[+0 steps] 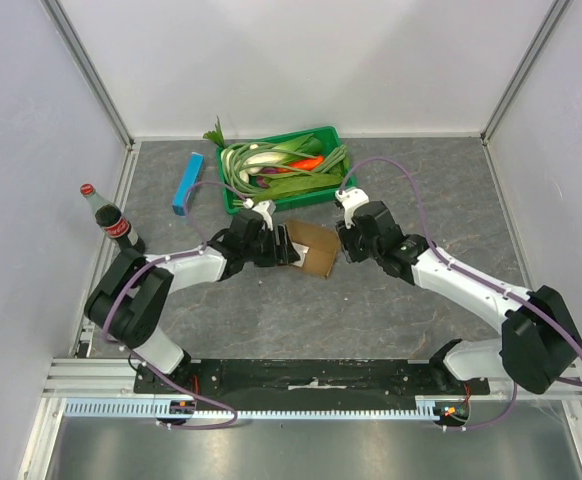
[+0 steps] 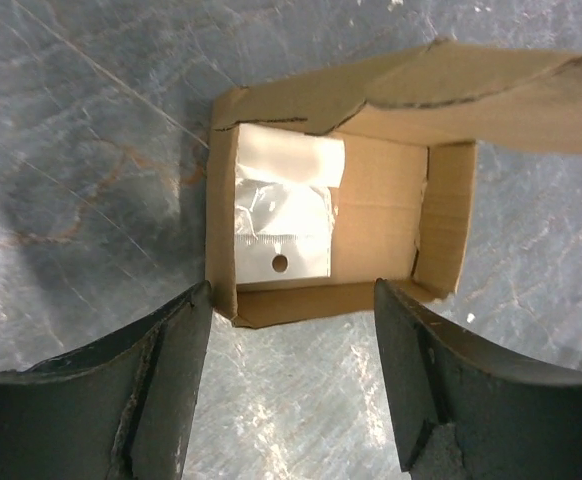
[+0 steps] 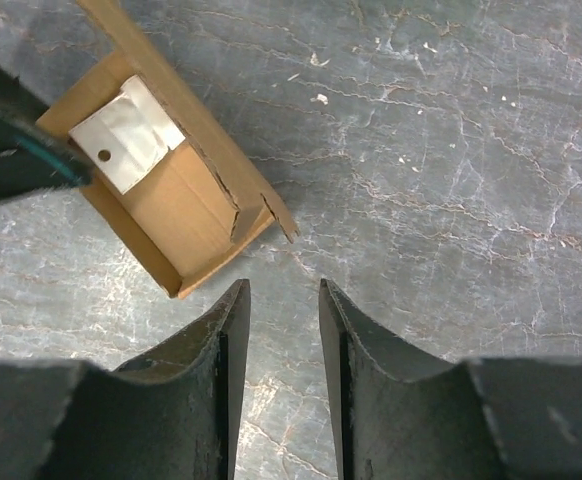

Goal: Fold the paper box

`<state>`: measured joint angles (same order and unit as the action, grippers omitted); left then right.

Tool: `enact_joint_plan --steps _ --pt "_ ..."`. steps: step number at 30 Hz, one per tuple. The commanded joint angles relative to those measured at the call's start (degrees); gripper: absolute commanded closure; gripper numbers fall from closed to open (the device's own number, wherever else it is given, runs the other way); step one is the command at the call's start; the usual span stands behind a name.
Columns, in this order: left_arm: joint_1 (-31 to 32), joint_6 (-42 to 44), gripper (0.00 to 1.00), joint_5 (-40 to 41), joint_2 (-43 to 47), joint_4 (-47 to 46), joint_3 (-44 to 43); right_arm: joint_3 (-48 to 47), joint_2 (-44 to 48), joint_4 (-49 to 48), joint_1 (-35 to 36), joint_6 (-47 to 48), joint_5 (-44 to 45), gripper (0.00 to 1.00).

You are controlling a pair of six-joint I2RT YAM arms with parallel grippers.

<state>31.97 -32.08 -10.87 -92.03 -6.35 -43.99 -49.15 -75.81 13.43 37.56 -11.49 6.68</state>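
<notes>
Grey marbled tabletop (image 1: 371, 320) lies under me, with pale walls around it. Just on the near side of the green plastic tray of vegetables (image 1: 329, 131) sits the brown cardboard paper box (image 1: 311, 250), its walls raised, one flap open and a white plastic packet (image 2: 283, 215) inside. My left gripper (image 2: 291, 300), nearer than the tray's left half, stands partly open with the box's wall between its fingers. My right gripper (image 3: 279, 290), nearer than the tray's right corner, shows a narrow, empty gap.
</notes>
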Motion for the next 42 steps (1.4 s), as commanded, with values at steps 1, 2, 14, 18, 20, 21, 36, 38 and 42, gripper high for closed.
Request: enact_joint_plan --steps 1,2,14,18,20,21,36,38,42 --pt "0.20 -4.75 0.28 -5.73 4.22 -6.48 3.64 -1.92 -1.36 -2.44 -1.96 1.38 -0.53 0.60" --pt "0.20 -4.66 0.28 -6.52 6.23 -7.00 4.95 -1.83 -1.53 -2.71 -2.49 1.64 -0.26 0.61" --pt "-3.57 2.89 0.31 13.31 18.91 4.07 3.30 4.05 -0.56 -14.91 -5.04 6.82 -11.77 0.67" --pt "-5.16 10.60 0.32 9.05 12.76 -0.93 0.22 5.54 -1.18 -17.38 -5.48 7.09 -11.77 0.70" --pt "-5.33 12.73 0.29 6.67 10.82 -7.06 1.70 6.51 -0.83 -19.40 -5.92 7.00 -12.56 0.70" --pt "-5.68 14.65 0.28 2.65 9.86 -8.23 1.97 7.13 -0.83 -19.84 -5.92 7.18 -12.83 0.71" --pt "-5.60 23.81 0.41 -6.53 4.76 -15.89 0.31 7.93 -4.17 -22.75 -6.71 6.04 -16.69 0.91" --pt "-5.60 24.43 0.47 -6.44 4.49 -15.54 -0.31 7.84 -4.43 -22.66 -6.80 6.04 -16.70 0.91" --pt "-5.51 24.96 0.52 -6.26 3.26 -15.01 -1.27 7.84 -4.26 -22.66 -6.80 5.95 -15.91 0.91"
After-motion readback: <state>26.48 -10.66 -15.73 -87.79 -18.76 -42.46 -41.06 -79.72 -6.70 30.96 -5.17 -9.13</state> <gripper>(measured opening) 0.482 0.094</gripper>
